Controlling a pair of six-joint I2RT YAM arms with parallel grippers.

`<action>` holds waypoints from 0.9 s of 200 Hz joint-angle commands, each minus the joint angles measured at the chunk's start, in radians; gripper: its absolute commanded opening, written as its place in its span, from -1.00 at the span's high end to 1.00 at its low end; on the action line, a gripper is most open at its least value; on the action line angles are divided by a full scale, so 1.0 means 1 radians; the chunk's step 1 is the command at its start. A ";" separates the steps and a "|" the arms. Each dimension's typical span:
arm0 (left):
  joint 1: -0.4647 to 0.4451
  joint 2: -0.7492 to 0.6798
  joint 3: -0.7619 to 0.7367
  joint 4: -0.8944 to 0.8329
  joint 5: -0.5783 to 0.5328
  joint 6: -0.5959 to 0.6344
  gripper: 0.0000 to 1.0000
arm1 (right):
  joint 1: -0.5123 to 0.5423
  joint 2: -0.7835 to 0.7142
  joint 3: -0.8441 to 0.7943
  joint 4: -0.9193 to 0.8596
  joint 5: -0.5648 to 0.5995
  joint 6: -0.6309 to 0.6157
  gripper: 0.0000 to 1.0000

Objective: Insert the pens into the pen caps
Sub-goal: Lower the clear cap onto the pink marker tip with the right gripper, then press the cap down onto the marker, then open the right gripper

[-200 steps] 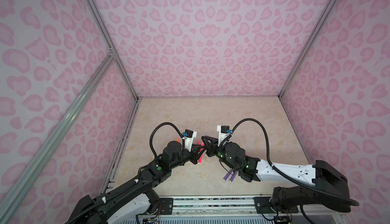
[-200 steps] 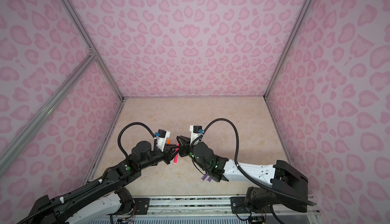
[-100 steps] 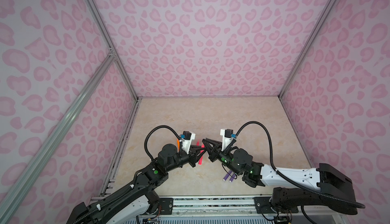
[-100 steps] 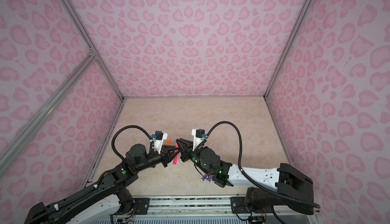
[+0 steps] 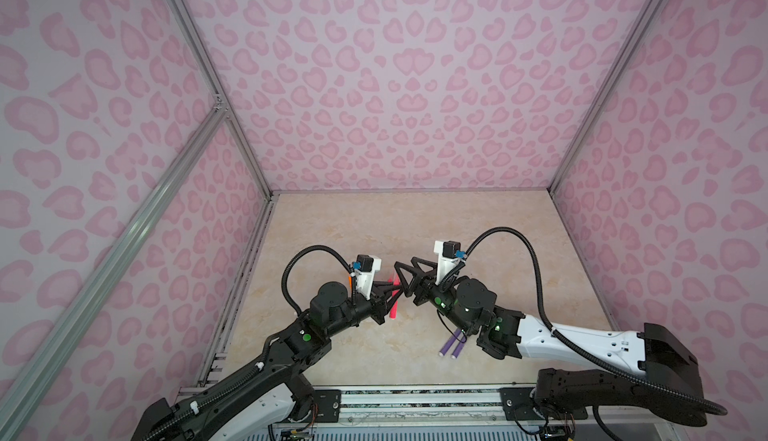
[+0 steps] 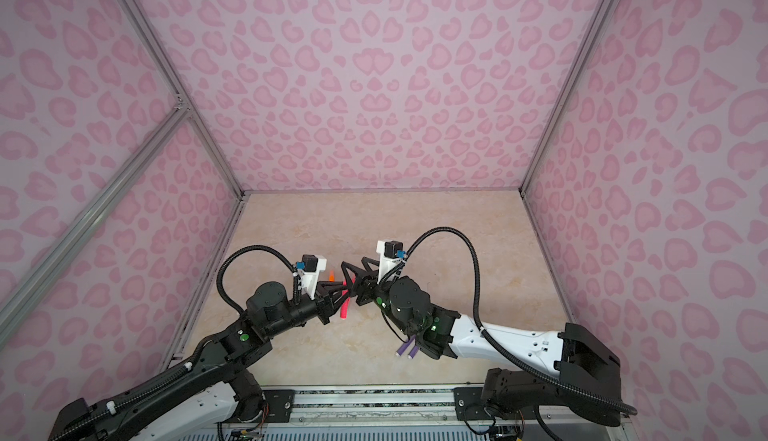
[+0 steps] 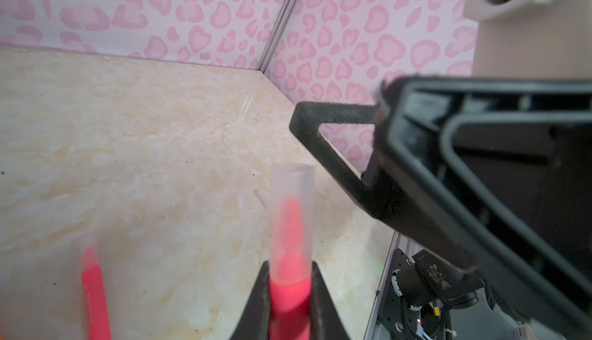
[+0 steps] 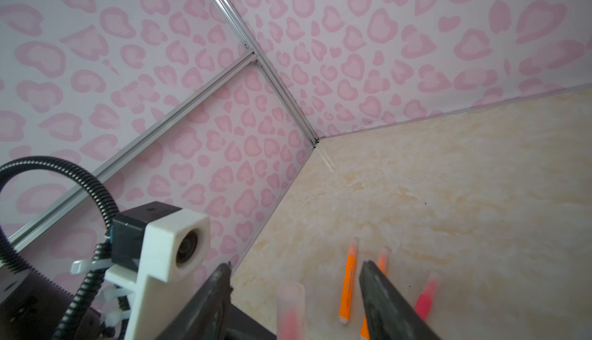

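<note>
Left claw [image 7: 290, 268] was clamped tight on a pink-red pen [image 7: 290, 309]. It gripped the barrel just below a clear cap [image 7: 291, 194] that sat over the pen's tip, and the red tip showed through the plastic. In both top views this pen [image 5: 392, 312] hung slanted above the desk [image 5: 353, 227], between the two arms.

Right claw [image 8: 294, 264] stood open, jaws spread well wider than the cap. Its fingers [image 8: 214, 293] sat either side of the capped end [image 8: 290, 303] with a gap on each side, touching neither cap nor pen. In a top view the right claw [image 6: 353, 262] sat just beyond the left claw [image 6: 347, 291], tips close together.

A second pink-red pen [image 7: 93, 296] lay flat on the desk beside the held one. Two orange pens [image 8: 347, 284] lay on the desk past the right claw, one partly hidden behind a finger. Two purple pens [image 5: 453, 345] lay side by side under the right arm, near the front edge. Too blurry to tell whether the loose pens carried caps.
</note>
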 commanded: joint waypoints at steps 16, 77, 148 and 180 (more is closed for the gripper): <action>-0.001 0.038 0.045 -0.030 -0.072 0.022 0.93 | -0.040 0.041 0.087 -0.202 0.005 0.028 -0.09; -0.006 0.126 0.104 -0.128 -0.145 0.024 0.93 | -0.047 0.164 0.275 -0.397 -0.018 0.023 -0.04; -0.008 0.130 0.108 -0.138 -0.160 0.024 0.93 | -0.053 0.225 0.331 -0.450 0.000 0.033 0.05; -0.008 0.127 0.106 -0.136 -0.163 0.024 0.93 | -0.060 0.238 0.330 -0.442 -0.015 0.045 0.19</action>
